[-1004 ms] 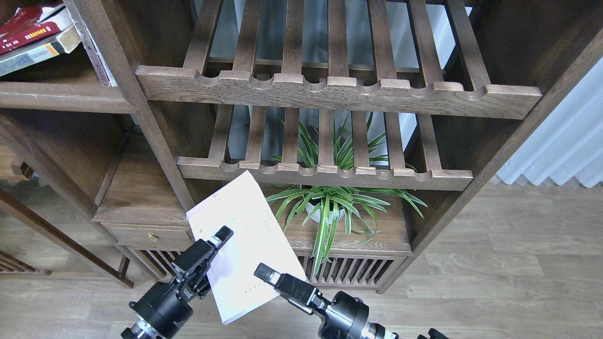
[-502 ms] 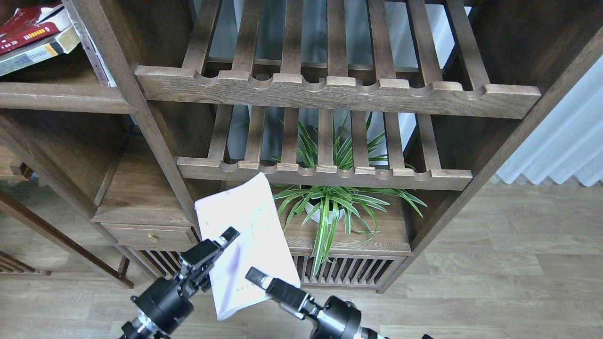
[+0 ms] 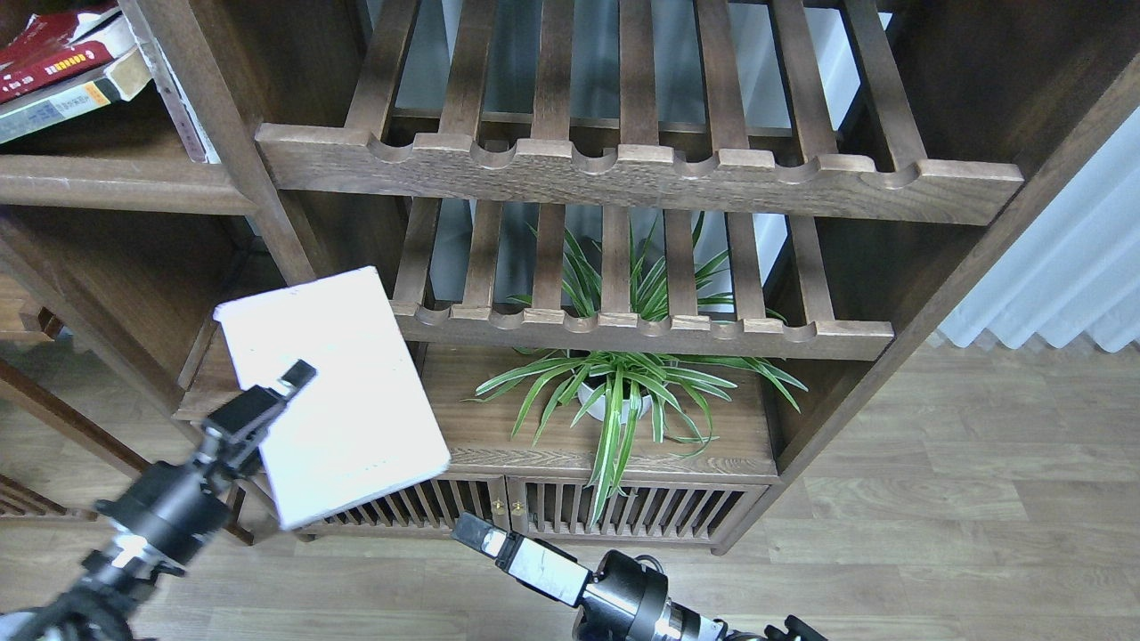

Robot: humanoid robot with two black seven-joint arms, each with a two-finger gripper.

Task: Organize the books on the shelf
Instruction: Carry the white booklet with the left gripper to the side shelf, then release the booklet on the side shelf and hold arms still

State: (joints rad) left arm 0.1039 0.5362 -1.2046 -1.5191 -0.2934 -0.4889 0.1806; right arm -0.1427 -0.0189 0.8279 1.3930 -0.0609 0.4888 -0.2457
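Observation:
My left gripper (image 3: 283,385) is shut on the white book (image 3: 343,392) at its left edge and holds it tilted in the air, in front of the low cabinet's left side. The book shows a plain white face; its purple band is hidden. My right gripper (image 3: 479,538) is low in the middle, apart from the book and holding nothing; its fingers cannot be told apart. The red book (image 3: 49,55) lies on the light-grey book (image 3: 67,100), stacked at the top left on the solid shelf (image 3: 116,182).
Two slatted racks (image 3: 641,169) with notched front rails fill the middle. A potted spider plant (image 3: 614,392) stands on the low cabinet (image 3: 623,463) under them. A shelf post (image 3: 249,178) runs between book and racks. A curtain (image 3: 1069,267) hangs at the right.
The right gripper has let go of the white book. The left gripper has swung the book up and to the left, away from the plant.

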